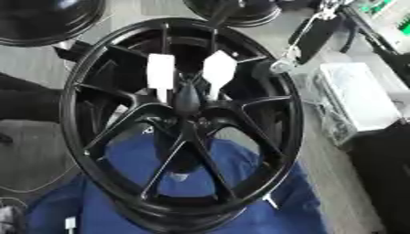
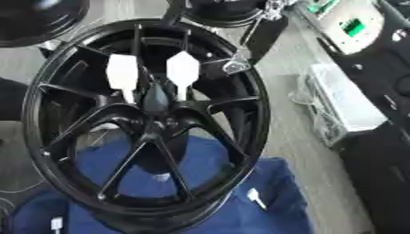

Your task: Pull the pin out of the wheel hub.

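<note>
We cannot make out the right hand [image 1: 282,65] clearly. It is a black and silver shape at the wheel hub's [image 1: 120,183] upper right rim, and we cannot tell how its fingers are set or whether they hold anything. The left hand does not show. 2 white flat-headed pins [image 1: 161,71] stand side by side just above the hub's centre, left of that hand and apart from it. The 1 hub lies flat on a blue cloth [image 1: 288,205]. 1 white box [image 1: 360,96] lies to the right.

A blue cloth [image 1: 264,215] on the grey floor [image 2: 284,137] carries the black wheel [image 1: 276,82].
</note>
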You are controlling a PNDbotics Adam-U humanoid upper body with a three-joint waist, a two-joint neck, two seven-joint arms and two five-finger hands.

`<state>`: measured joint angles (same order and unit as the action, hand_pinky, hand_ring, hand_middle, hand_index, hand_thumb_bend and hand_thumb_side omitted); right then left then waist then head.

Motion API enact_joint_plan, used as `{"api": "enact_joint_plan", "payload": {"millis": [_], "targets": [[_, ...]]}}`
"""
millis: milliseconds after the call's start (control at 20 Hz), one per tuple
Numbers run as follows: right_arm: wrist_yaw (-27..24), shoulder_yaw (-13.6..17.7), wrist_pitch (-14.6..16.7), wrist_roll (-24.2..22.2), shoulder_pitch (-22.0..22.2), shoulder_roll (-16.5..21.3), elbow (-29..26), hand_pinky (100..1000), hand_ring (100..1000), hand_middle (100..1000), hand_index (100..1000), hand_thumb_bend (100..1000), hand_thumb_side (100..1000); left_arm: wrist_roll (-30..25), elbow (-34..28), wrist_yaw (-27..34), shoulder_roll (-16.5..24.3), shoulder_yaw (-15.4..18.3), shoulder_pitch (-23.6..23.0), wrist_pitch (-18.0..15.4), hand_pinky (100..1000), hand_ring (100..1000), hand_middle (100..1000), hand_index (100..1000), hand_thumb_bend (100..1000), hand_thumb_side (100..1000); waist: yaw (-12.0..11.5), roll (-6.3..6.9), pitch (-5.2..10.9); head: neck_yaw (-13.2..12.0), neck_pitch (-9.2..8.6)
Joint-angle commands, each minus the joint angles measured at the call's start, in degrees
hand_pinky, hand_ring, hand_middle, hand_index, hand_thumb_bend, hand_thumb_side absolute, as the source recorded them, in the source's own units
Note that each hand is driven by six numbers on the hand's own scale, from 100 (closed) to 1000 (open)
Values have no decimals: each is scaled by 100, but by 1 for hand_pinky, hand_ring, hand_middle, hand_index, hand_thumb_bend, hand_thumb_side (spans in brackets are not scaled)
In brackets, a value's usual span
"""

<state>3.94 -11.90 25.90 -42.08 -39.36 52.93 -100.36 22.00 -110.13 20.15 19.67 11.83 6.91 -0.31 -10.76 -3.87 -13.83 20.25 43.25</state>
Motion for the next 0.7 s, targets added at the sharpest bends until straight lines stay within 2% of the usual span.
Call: {"api": "enact_joint_plan", "payload": {"millis": [50,350,700], "targets": [[255,33,945,-981,-138,-44,97,888,830,804,898,430,227,68,-61,-43,179,68,-12,-11,858,705,754,837,208,765,31,32,141,-92,48],[543,-43,906,-902,-180,-220,185,879,817,799,893,432,233,115,-58,-55,202,85,-37,-18,858,704,753,837,208,765,64,39,149,-191,79],[821,-39,841,-984,-189,-297,56,865,823,804,895,438,301,112,-50,-61,194,87,-46,-15,858,703,752,837,208,767,74,36,123,-177,72]]}}
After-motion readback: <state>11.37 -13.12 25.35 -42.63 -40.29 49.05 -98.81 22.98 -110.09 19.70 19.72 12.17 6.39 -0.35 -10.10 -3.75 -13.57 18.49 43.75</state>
